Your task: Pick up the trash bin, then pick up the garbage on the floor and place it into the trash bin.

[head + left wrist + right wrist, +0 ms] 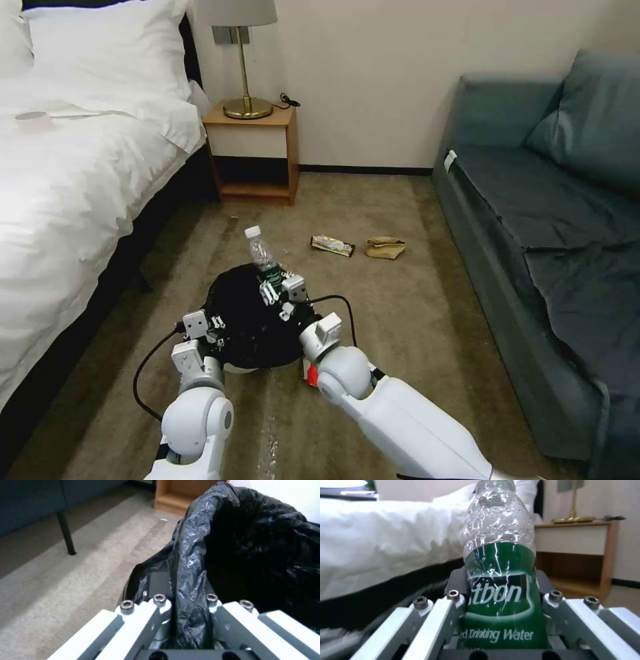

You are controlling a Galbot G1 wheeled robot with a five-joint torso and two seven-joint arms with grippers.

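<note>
Our right gripper point(283, 293) is clamped on the clear bottle point(261, 257) at its green label, holding it nearly upright with the white cap on top, right above the far rim of the trash bin point(250, 320). In the right wrist view the bottle point(500, 580) sits squarely between both fingers point(453, 605), its thin plastic dimpled and crinkled above the label.

Our left gripper point(210, 330) is closed on the bin's near left rim. In the left wrist view a fold of glossy, wrinkled black bag point(190, 585) is pinched between the fingers point(156, 605), and the rest of the liner bulges up behind it. We carry the bin just above the carpet point(400, 313), with a sliver of its white wall showing under the bag.

A bit of the red wrapper point(311, 375) peeks out beside our right forearm, close to the bin's near side. Farther out on the short-pile beige carpet lie the silvery-yellow wrapper point(332, 245) and, just beside it toward the sofa, the crumpled brown paper bag point(385, 247); nothing stands between them and the bin.

The white-sheeted bed point(73, 180) borders the carpet's left edge, the blue-grey sofa point(533, 220) its right edge, and a wooden nightstand point(257, 157) with a brass lamp point(245, 73) stands at the far wall.
</note>
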